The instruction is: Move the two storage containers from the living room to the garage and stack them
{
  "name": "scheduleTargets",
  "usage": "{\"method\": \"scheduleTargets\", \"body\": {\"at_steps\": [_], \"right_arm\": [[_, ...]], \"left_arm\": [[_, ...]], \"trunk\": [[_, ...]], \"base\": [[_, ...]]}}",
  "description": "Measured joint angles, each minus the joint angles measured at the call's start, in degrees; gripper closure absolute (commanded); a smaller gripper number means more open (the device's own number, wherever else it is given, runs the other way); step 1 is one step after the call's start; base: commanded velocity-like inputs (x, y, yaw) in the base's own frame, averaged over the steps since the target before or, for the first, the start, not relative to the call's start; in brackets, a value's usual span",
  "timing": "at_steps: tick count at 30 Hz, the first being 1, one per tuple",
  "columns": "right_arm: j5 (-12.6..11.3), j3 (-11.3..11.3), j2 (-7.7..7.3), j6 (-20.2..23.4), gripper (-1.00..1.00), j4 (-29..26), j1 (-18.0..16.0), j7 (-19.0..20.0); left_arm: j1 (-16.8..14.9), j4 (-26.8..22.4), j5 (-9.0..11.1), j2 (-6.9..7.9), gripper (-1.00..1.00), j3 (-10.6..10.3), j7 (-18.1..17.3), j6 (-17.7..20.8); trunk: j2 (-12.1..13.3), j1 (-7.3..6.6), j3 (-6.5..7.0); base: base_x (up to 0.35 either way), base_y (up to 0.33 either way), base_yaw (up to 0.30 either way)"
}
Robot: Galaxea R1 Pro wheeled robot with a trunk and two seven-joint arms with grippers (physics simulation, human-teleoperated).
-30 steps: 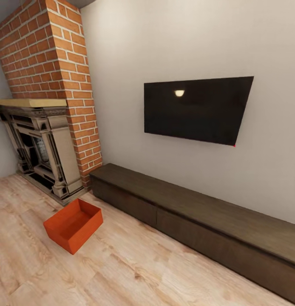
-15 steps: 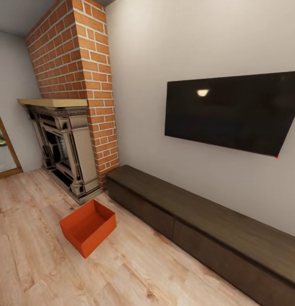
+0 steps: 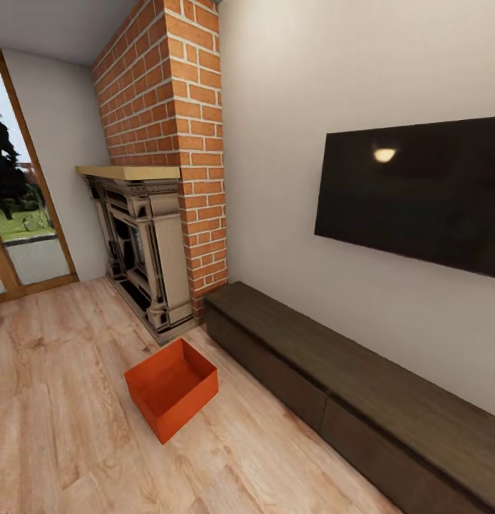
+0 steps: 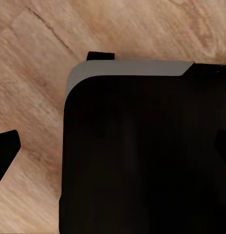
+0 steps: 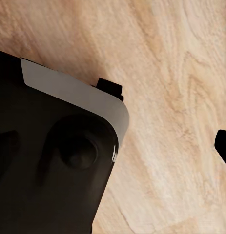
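So, orange-red container point(image 3: 172, 389) sits open side up on wood floor point(image 3: 55, 428), lower left of head frame, near fireplace point(image 3: 144, 250), ready to be picked up. Nothing holds it. Wrist views look down at floor; claws' state: cannot tell.

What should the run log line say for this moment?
room: living room | storage container: on wood floor near fireplace | held: nothing visible

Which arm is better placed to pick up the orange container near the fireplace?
Probably left: the orange container lies left of centre in the head view, on the wood floor. Both arms still look far away.
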Motion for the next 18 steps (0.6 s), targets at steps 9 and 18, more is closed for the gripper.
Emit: {"method": "scheduleTargets", "body": {"at_steps": [9,18], "right_arm": [[0.0,0.0,0.0,0.0,-1.0,0.0,0.0,0.0],[0.0,0.0,0.0,0.0,-1.0,0.0,0.0,0.0]], "left_arm": [[0.0,0.0,0.0,0.0,-1.0,0.0,0.0,0.0],[0.0,0.0,0.0,0.0,-1.0,0.0,0.0,0.0]], "trunk": [[0.0,0.0,0.0],[0.0,0.0,0.0]], "base": [[0.321,0.0,0.27],[0.321,0.0,0.196]]}}
